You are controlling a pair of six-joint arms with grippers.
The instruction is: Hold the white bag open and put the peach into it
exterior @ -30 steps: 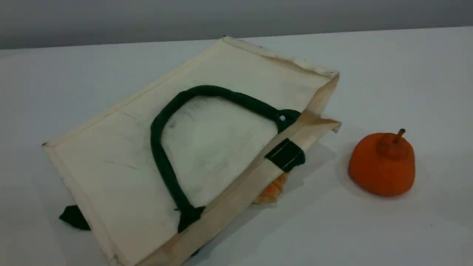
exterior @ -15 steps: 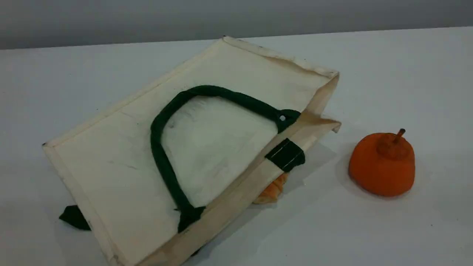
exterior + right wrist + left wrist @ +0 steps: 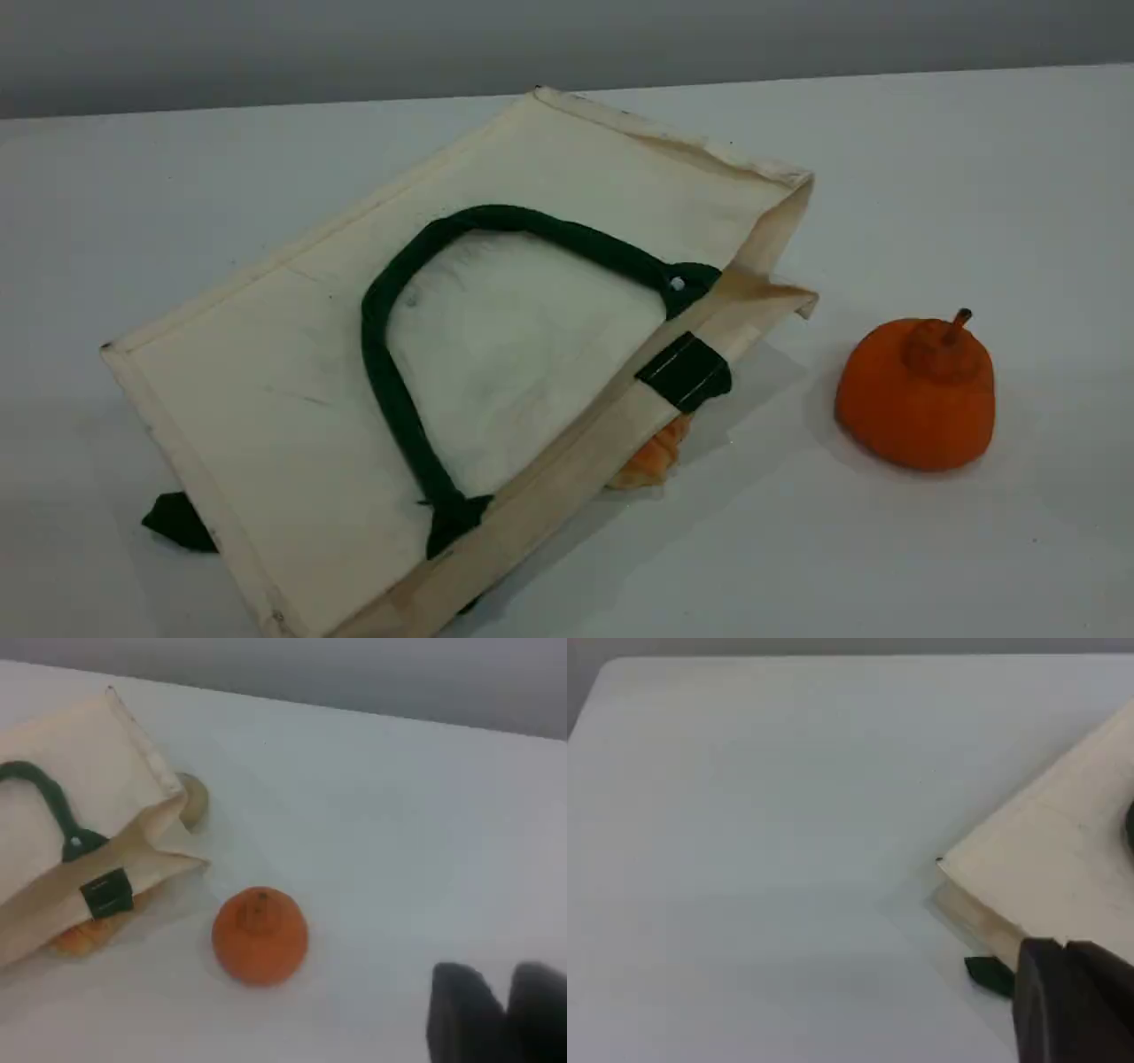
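White tabletop point(image 3: 974, 159) fills every view you have. Your white bag point(image 3: 292, 390) lies flat on it, one green rope handle point(image 3: 390, 390) resting on its upper panel. An orange stemmed fruit point(image 3: 917, 394) stands near the bag's mouth, apart from it. Below the bag's green tab point(image 3: 687, 372) something orange-yellow point(image 3: 651, 461) peeks out, mostly covered. A tan ball point(image 3: 193, 800) sits half-hidden behind the bag, and a green scrap point(image 3: 177, 521) pokes from under its closed end. The left gripper point(image 3: 1067, 992) hangs by that end, tips together. The right gripper point(image 3: 505, 1010) is well away from the bag, its tips blurred and slightly parted.

Orange fruit point(image 3: 915, 403) near white bag point(image 3: 266, 381) mouth
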